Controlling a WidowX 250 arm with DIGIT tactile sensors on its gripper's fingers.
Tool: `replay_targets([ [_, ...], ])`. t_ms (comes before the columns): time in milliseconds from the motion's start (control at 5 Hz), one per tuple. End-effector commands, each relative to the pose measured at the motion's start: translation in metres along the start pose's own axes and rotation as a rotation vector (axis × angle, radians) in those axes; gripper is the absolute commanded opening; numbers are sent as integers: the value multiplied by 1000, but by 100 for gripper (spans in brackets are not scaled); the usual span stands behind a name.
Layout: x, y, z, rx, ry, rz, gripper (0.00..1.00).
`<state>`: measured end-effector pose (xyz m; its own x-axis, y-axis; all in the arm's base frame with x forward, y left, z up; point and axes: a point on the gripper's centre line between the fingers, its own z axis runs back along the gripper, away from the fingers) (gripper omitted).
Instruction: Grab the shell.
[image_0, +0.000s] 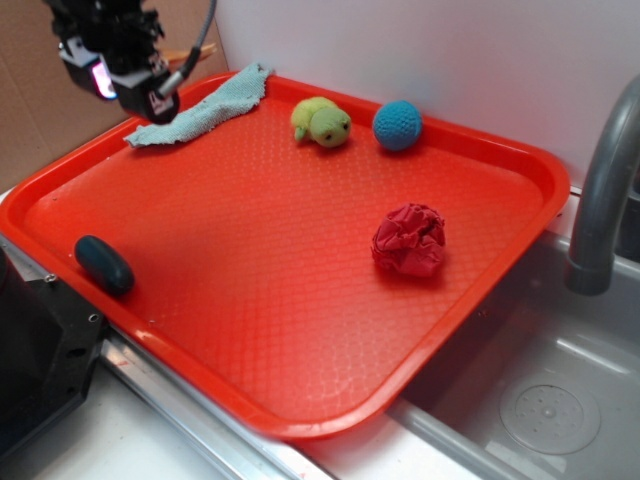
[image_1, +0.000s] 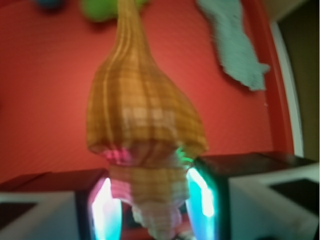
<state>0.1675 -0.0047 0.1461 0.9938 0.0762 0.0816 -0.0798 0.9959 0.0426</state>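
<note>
the pincer (image_1: 150, 210) is closed on the conch shell (image_1: 142, 120), lifted above the red tray (image_0: 300, 300), so the grab looks done.

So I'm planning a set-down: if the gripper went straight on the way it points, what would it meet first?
Probably the bare red tray floor: the gripper, shut on the shell, hangs above its left part, with the cloth off to the side. Depth is unclear.
</note>
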Motion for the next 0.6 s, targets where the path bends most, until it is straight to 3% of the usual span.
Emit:
replay_targets([
  [0,-5,-16,35,-51,32,-11,0],
  [200,-7,-21,42,-110,50,-2,0],
  [400,-10,-23,44,-95,34,-10,0],
])
